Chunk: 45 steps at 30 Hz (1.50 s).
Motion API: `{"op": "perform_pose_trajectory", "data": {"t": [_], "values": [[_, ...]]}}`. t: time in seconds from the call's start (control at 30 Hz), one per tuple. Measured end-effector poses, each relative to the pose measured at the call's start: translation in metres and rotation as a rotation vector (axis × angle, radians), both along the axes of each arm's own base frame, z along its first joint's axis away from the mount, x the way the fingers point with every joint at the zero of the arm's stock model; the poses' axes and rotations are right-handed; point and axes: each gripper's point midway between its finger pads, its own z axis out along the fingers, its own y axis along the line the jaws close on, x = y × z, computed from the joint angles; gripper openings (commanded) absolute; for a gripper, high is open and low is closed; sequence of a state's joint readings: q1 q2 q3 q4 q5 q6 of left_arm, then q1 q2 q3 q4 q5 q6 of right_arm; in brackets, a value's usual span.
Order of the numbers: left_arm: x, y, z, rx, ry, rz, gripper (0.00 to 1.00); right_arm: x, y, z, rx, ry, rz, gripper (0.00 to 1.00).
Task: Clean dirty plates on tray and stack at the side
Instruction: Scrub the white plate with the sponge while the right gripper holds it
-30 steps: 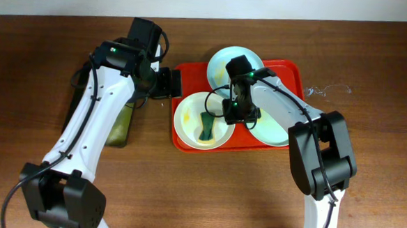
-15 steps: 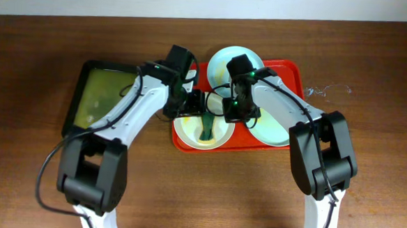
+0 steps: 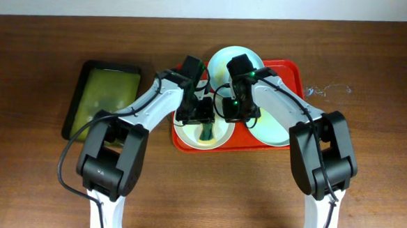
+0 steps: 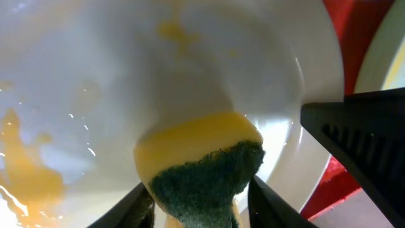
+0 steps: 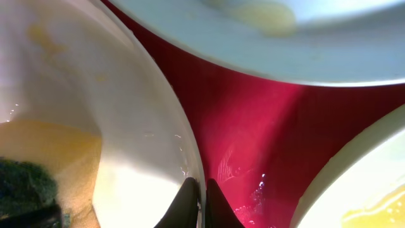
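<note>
Overhead, my left claw (image 3: 205, 115), closing on the sponge (image 4: 202, 168), has swung from the dark tray (image 3: 103, 98) onto the white plate (image 3: 186, 130) on the red tray (image 3: 293, 73), while my right claw (image 5: 201, 193) pinches its rim, so scrubbing can start.

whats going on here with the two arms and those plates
The left gripper is closing on a yellow and green sponge lying on the white plate on the red tray. The right gripper pinches that plate's rim, probably to steady it. Yellow smears show on it. A mint plate and a third plate also sit on the tray.
</note>
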State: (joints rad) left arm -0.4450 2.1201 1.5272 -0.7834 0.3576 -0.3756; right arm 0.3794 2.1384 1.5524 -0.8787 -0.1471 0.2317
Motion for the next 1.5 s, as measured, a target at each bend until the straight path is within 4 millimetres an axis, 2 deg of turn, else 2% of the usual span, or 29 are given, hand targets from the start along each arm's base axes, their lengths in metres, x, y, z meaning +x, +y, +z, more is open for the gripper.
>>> {"op": "perform_pose_trajectory", "data": {"t": [0.03,0.13,0.23,0.43,0.53,0.6,0.63,0.77,0.8,0.9,0.97,1.07,1.13,1.3,1.43,1.5], "values": [[-0.001,-0.001,-0.001,0.017,-0.004,0.003,0.36,0.0,0.0,0.0,0.0,0.0,0.0,0.05],[-0.004,-0.002,-0.004,0.072,-0.023,-0.003,0.21,0.0,0.0,0.0,0.0,0.001,0.0,0.05],[-0.007,0.003,-0.008,0.138,-0.027,0.012,0.0,0.0,0.0,0.0,0.0,0.001,0.0,0.04],[0.0,0.018,-0.011,0.269,-0.092,0.03,0.0,0.0,0.001,0.0,0.005,-0.001,0.0,0.05],[0.026,0.039,-0.007,0.414,-0.232,0.072,0.0,0.001,0.001,0.0,0.006,-0.003,-0.001,0.04],[0.045,0.061,0.0,0.531,-0.329,0.12,0.0,0.001,0.001,0.0,0.005,-0.003,0.0,0.04],[0.048,0.068,0.002,0.566,-0.347,0.132,0.0,0.001,0.001,0.0,0.005,-0.002,0.0,0.04],[0.058,0.074,0.018,0.607,-0.381,0.151,0.0,0.0,0.001,0.0,0.005,-0.001,-0.001,0.04],[0.058,0.067,0.02,0.564,-0.365,0.145,0.0,0.0,0.001,0.0,0.005,-0.001,0.0,0.04],[0.036,0.022,0.012,0.295,-0.217,0.077,0.0,0.001,0.001,0.0,0.005,-0.003,0.0,0.04],[0.026,0.006,0.011,0.215,-0.17,0.05,0.0,0.001,0.001,0.0,0.006,-0.003,0.0,0.04],[0.021,0.016,-0.001,0.26,-0.157,0.053,0.0,0.001,0.001,0.0,0.005,-0.003,0.0,0.04],[0.021,0.032,-0.006,0.345,-0.174,0.07,0.0,0.0,0.001,0.0,0.005,-0.002,0.004,0.04],[0.025,0.084,-0.006,0.624,-0.246,0.106,0.0,0.0,0.001,0.0,0.005,0.0,0.002,0.04],[0.025,0.091,0.002,0.7,-0.266,0.081,0.0,0.0,0.003,0.001,0.016,0.001,0.003,0.04],[0.036,0.084,0.016,0.641,-0.266,0.097,0.0,0.0,0.003,0.001,0.016,0.002,0.003,0.04]]}}
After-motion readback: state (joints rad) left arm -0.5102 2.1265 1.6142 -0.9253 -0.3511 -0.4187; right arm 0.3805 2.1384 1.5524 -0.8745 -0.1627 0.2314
